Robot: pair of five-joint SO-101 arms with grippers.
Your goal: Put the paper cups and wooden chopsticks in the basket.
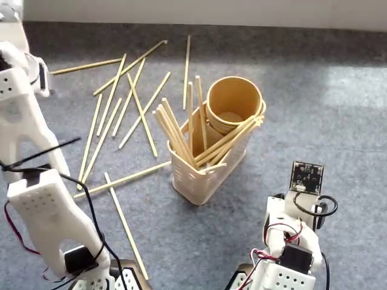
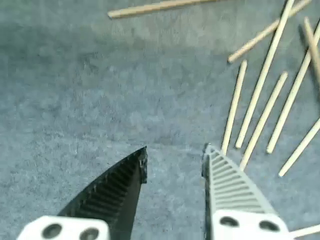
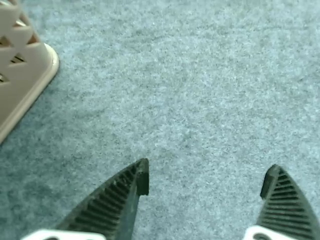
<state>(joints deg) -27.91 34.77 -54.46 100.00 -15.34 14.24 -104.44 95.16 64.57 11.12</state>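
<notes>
A cream basket (image 1: pixel 202 172) stands mid-table, holding stacked paper cups (image 1: pixel 233 106) and several wooden chopsticks (image 1: pixel 181 136) that lean out of it. More chopsticks (image 1: pixel 115 115) lie scattered on the grey carpet to its left. In the left wrist view my left gripper (image 2: pixel 175 162) is open above bare carpet, with loose chopsticks (image 2: pixel 260 100) just beyond its white finger. My right gripper (image 3: pixel 207 180) is open wide over bare carpet, with a corner of the basket (image 3: pixel 22 75) off to one side. Neither gripper holds anything.
The left arm's white body (image 1: pixel 36 205) stands along the left edge of the high view. The right arm's base (image 1: pixel 296 235) sits at the front right. Open carpet stretches to the right of the basket. A pale wall edge runs along the back.
</notes>
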